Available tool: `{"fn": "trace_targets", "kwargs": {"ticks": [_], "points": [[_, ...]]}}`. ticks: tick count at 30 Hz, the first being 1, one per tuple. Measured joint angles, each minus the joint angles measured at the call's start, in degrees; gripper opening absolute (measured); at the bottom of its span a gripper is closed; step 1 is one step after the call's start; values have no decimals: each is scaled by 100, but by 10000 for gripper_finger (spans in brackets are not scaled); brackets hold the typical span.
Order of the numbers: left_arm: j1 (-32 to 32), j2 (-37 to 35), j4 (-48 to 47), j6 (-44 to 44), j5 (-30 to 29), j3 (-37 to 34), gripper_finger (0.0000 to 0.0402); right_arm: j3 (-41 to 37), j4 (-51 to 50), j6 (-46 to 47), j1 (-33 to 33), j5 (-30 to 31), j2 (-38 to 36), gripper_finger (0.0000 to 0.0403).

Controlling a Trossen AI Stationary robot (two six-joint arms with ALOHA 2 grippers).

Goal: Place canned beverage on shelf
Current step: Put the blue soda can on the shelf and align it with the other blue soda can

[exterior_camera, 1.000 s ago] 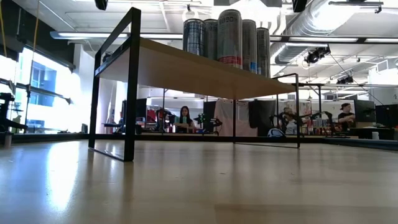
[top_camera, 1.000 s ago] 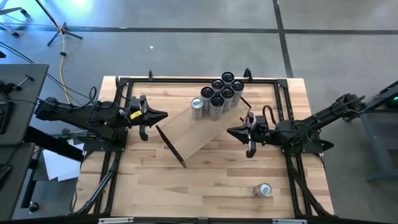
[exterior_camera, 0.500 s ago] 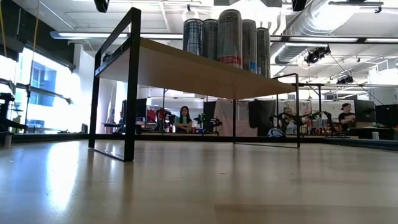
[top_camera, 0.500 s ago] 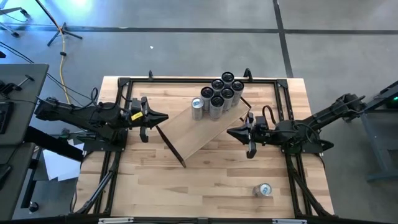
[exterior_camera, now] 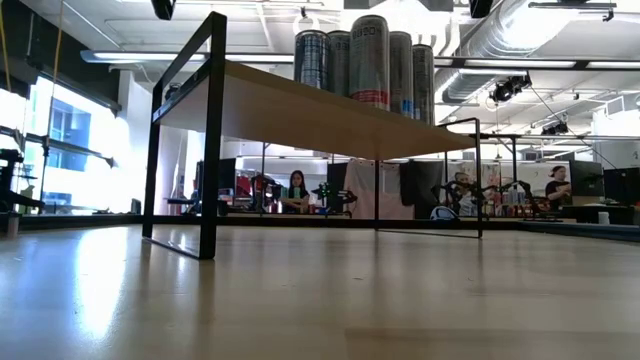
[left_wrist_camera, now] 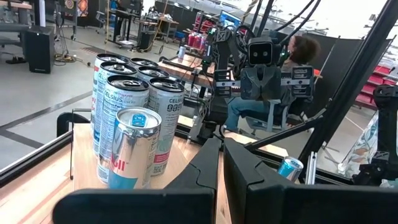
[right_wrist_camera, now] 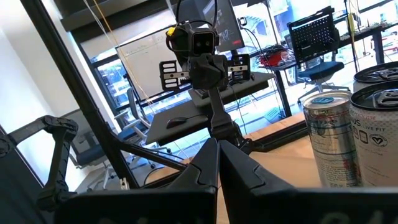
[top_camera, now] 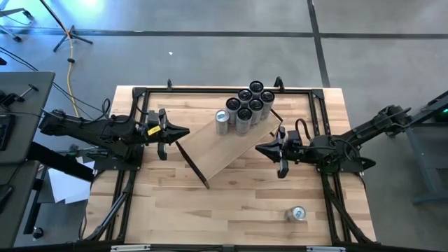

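From above, the shelf (top_camera: 231,143) lies slantwise across the counter (top_camera: 231,210), between the two arms. A cluster of cans (top_camera: 246,106) crowds its far end. The left gripper (top_camera: 183,131), fingers clenched on nothing, hovers just off the shelf's near end; the right gripper (top_camera: 259,148), likewise clenched and empty, points at the shelf's opposite long edge. One lone can (top_camera: 298,213) stands on the counter nearer the bottom of the view than the right gripper, apart from everything: that looks like the one left to place.

At counter level, the shelf (exterior_camera: 300,110) sits raised on black brackets (exterior_camera: 212,130), tall slim cans (exterior_camera: 370,60) upright on top. Only the tips of both grippers show here, at the top edge.

Past the left gripper's closed fingers (left_wrist_camera: 208,168), the cans (left_wrist_camera: 134,137) stand right ahead, a silver one (left_wrist_camera: 135,149) nearest, the rest packed behind it.

Past the right gripper's shut fingers (right_wrist_camera: 214,165), a silver can (right_wrist_camera: 328,140) and its neighbour (right_wrist_camera: 376,137) stand off to one side.

Handling, I'd judge: a thin aluminium can, smooth and a bit slippery, tall and narrow so easily tipped; fairly heavy if full, easily dented if squeezed hard. Best taken around the middle of the body, fingers level, with moderate pressure, and set down clear of the packed group.
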Motion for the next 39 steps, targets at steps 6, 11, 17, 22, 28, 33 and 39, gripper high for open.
{"fn": "trace_targets", "kwargs": {"ticks": [6,11,17,22,28,33,39], "points": [[0,0,-2,0,0,0,0,0,0,-1,0,2,0,0],[0,0,-6,1,1,0,0,0,0,-1,0,3,0,0],[0,0,-7,1,0,0,0,0,0,-1,0,4,0,0],[0,0,-9,3,-6,0,0,0,0,-1,0,82,0,0],[2,0,-9,103,-67,0,0,0,0,-1,-2,407,0,0],[2,0,-9,107,-81,0,0,2,0,-1,-2,531,0,0],[2,0,-8,107,-111,0,0,2,0,-1,-2,559,0,0]]}}
